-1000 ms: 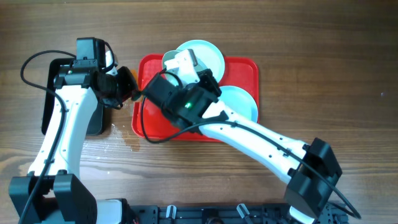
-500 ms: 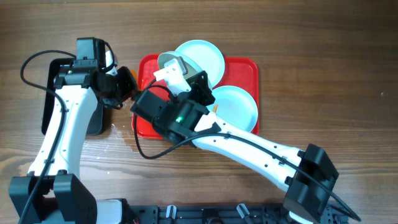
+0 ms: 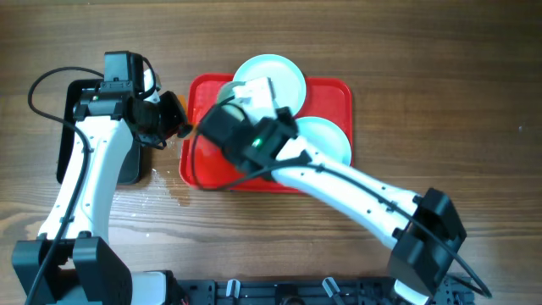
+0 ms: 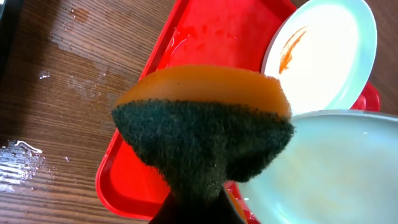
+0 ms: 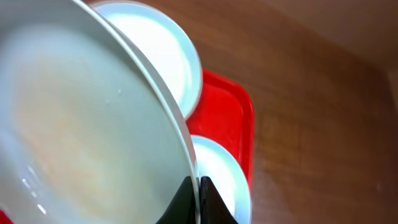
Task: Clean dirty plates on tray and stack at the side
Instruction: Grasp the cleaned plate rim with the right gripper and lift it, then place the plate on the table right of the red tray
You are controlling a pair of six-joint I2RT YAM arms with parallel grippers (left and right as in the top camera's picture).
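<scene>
Three plates are in play. One, the held plate (image 5: 81, 124), is off the tray (image 3: 203, 95) and tilted steeply. It fills the left of the right wrist view, with a few droplets on its pale face. The right gripper (image 5: 199, 198) is clenched on its rim at the bottom centre of that view.

The other two lie flat on the red tray in the middle of the overhead view. The far plate (image 3: 284, 72) overhangs the tray's top edge, and the side plate (image 3: 332, 140) reaches its right edge. In the left wrist view, one resting plate at upper right bears an orange smear (image 4: 292, 42). Which of the two it is I cannot tell.

Just left of the tray, the left gripper (image 3: 169, 120) is clamped on a sponge (image 4: 202, 124), pinching it from above. Its orange back is uppermost and its dark green scouring face is toward the camera. The sponge sits close beside the held plate's rim, though contact is unclear.

At the far left of the overhead view, a black tray (image 3: 74, 127) lies under the left arm. The wooden table (image 4: 50, 124) shows wet patches beside the red tray's edge.
</scene>
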